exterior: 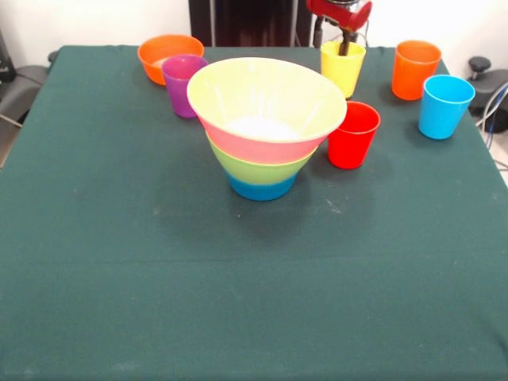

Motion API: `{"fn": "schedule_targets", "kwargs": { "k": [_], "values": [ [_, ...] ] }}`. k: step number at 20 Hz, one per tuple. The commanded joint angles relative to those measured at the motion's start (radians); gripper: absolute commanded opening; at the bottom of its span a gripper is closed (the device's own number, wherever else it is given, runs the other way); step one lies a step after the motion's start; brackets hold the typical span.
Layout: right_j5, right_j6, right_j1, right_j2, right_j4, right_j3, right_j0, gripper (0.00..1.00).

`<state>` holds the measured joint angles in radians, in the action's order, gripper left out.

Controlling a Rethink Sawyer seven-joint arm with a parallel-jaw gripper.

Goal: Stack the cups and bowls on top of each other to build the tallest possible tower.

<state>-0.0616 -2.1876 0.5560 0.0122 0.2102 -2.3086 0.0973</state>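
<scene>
One camera looks down across the green table from close by.

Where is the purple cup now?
In the front view, the purple cup stands upper left, just in front of the small orange bowl and left of the tower.

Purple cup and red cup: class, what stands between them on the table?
The nested stack of bowls stands between the purple cup and the red cup, as the front view shows.
</scene>
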Motion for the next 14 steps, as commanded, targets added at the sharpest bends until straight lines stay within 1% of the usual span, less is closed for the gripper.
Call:
{"fn": "schedule_targets", "kwargs": {
  "k": [1,6,14],
  "values": [
    [-0.098,-0.139,-0.068,0.066,-0.051,0.055,0.023,1.0],
    [-0.117,-0.14,-0.1,0.065,-0.064,0.074,0.028,1.0],
    [-0.105,-0.143,-0.091,0.063,-0.062,0.076,0.022,1.0]
  ]
}}
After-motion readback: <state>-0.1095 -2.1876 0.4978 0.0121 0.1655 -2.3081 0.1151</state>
